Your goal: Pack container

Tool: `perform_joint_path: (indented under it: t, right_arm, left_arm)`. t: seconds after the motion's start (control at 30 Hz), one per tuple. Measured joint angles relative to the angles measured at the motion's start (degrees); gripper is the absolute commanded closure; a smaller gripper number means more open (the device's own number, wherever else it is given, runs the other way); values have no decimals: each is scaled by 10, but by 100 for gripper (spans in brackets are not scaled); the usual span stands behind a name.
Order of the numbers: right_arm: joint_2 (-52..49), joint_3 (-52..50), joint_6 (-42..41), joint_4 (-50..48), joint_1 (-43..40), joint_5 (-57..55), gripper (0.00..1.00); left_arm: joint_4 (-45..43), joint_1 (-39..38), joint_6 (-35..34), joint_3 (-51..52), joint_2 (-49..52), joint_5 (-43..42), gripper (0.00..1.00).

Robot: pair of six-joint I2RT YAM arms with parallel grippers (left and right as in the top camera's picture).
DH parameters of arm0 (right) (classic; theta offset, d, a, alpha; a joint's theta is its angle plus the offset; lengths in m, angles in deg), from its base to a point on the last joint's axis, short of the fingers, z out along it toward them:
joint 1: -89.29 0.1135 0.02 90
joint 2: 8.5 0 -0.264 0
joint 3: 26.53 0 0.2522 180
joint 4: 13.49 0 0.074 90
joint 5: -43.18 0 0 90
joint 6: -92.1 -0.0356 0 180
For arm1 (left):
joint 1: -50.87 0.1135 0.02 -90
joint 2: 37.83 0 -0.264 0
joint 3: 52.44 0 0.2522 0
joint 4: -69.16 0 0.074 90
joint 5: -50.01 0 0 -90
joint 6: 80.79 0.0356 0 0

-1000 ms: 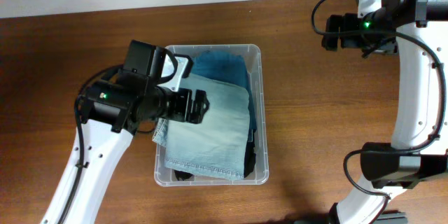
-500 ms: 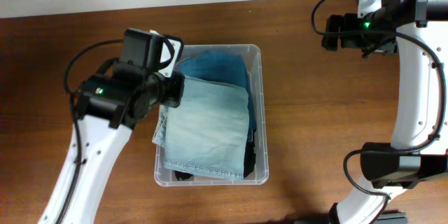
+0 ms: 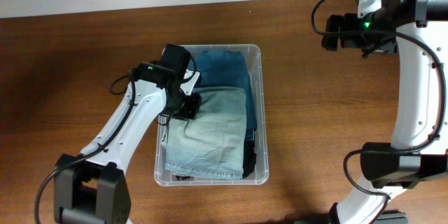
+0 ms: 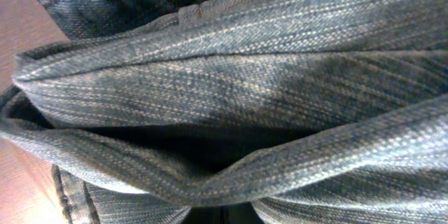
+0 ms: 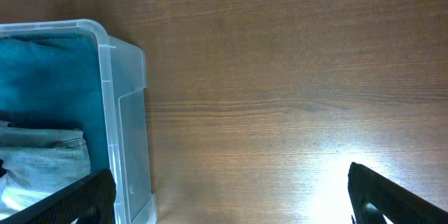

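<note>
Overhead: clear container (image 3: 260, 112) sits mid-table (image 3: 315, 126), long side running front to back. Packed with cloth. Pale jeans (image 3: 210, 136) folded on top, filling the container's near and middle part; darker blue denim (image 3: 222, 66) at its far end; a dark item (image 3: 249, 159) wedged along its right wall near the front corner.

Left gripper (image 3: 185, 103) is down inside the container at its left wall, on the pale jeans' far left edge. Left wrist view is mostly denim folds, fingers hidden; cannot tell whether the jaws are wide or closed.

Right gripper (image 5: 227, 199) hangs over bare table, well off the container's far right corner, fingers spread wide and holding nothing.
</note>
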Motion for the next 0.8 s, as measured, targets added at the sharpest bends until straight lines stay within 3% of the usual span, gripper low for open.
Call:
perform_joint_path:
  t: [0.13, 0.17, 0.2, 0.23, 0.33, 0.37, 0.4, 0.67, 0.8]
  right_arm:
    - [0, 0, 0, 0, 0, 0, 1]
    - [0, 0, 0, 0, 0, 0, 1]
    - [0, 0, 0, 0, 0, 0, 1]
    - [0, 0, 0, -1, 0, 0, 1]
    - [0, 0, 1, -23, 3, 0, 1]
    - [0, 0, 4, -43, 9, 0, 1]
    - [0, 0, 8, -60, 15, -1, 2]
    - [-1, 0, 35, -238, 105, -18, 1]
    - [-1, 0, 37, -224, 105, -17, 1]
  left_arm:
    - [23, -1, 0, -24, 3, 3, 99]
    - [26, -2, 0, -29, 3, 7, 95]
    - [31, -3, 0, -34, 2, 13, 78]
    - [34, -8, 0, -45, -3, 34, 47]
    - [12, -4, 0, -64, -21, 81, 20]
    - [-13, 8, -2, -73, -36, 100, 4]
    - [-27, 22, -2, -78, -49, 110, 1]
    - [-83, 187, -4, -88, -80, 145, 1]
    - [-86, 237, -4, -88, -81, 141, 1]
